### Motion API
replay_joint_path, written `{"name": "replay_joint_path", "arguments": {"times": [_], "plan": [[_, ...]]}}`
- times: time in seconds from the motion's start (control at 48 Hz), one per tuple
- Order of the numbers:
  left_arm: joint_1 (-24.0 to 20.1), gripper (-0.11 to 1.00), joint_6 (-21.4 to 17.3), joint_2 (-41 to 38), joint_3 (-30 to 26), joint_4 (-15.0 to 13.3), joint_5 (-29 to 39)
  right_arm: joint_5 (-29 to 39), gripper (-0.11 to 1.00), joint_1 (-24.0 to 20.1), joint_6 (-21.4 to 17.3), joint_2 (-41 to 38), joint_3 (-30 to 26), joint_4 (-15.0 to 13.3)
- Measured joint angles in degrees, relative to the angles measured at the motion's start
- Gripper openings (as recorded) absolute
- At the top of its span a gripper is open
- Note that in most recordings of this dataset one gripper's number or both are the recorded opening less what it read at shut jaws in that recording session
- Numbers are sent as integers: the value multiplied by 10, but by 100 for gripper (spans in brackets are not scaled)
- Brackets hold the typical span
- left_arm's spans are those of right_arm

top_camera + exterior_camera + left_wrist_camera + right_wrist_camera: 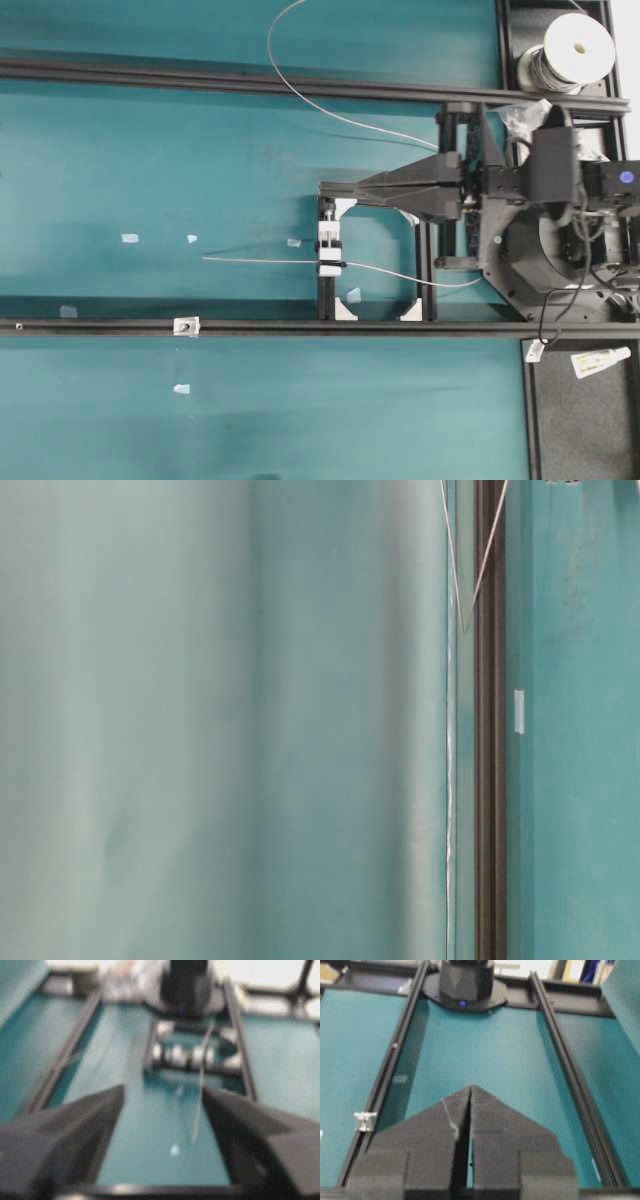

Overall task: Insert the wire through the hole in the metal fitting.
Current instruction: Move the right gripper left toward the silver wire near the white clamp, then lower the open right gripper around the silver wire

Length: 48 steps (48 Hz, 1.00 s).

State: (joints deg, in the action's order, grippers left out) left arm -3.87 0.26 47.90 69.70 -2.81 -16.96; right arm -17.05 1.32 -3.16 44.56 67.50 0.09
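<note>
The thin silver wire (260, 261) lies across the teal mat, held in a white clamp block (330, 250), with its straight free end pointing left. The small silver metal fitting (186, 325) sits on the lower black rail, below and slightly left of the wire's tip; its hole is too small to make out. My right gripper (322, 187) is shut and empty above the clamp frame. From the right wrist the fitting (364, 1121) shows on the left rail. My left gripper (162, 1091) is open, the wire (198, 1105) lying ahead, untouched.
A black square frame (427, 270) surrounds the clamp. Two long black rails (300, 328) cross the mat. A wire spool (575, 50) stands at the top right, a glue tube (600, 360) at the lower right. White tape scraps (130, 238) dot the mat.
</note>
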Motion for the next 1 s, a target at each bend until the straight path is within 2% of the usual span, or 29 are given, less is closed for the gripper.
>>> {"name": "replay_joint_path", "arguments": {"times": [0.042,0.062,0.166,0.271,0.312,0.354,0.458,0.541,0.708,0.999], "plan": [[0,50,0,-26,2,0,-11,-2,6,0,-2,-11,0,0],[0,54,0,-39,3,0,-18,-4,9,0,-2,-17,0,0],[-1,58,-2,-100,3,2,-54,-10,34,1,-10,-51,0,0],[0,61,-8,-149,6,4,-81,-12,67,1,-25,-91,-4,0],[-1,63,-12,-164,9,4,-91,-11,77,1,-29,-102,-7,0],[0,66,-17,-178,12,4,-98,-10,77,1,-32,-113,-13,0],[0,78,-21,-207,21,5,-117,0,70,1,-34,-140,-28,0],[0,82,-21,-228,25,5,-135,11,66,1,-35,-161,-38,0],[0,83,-21,-257,34,5,-176,19,65,0,-41,-216,-60,1],[0,83,-22,-290,44,5,-211,20,65,-11,-76,-302,-92,0]]}}
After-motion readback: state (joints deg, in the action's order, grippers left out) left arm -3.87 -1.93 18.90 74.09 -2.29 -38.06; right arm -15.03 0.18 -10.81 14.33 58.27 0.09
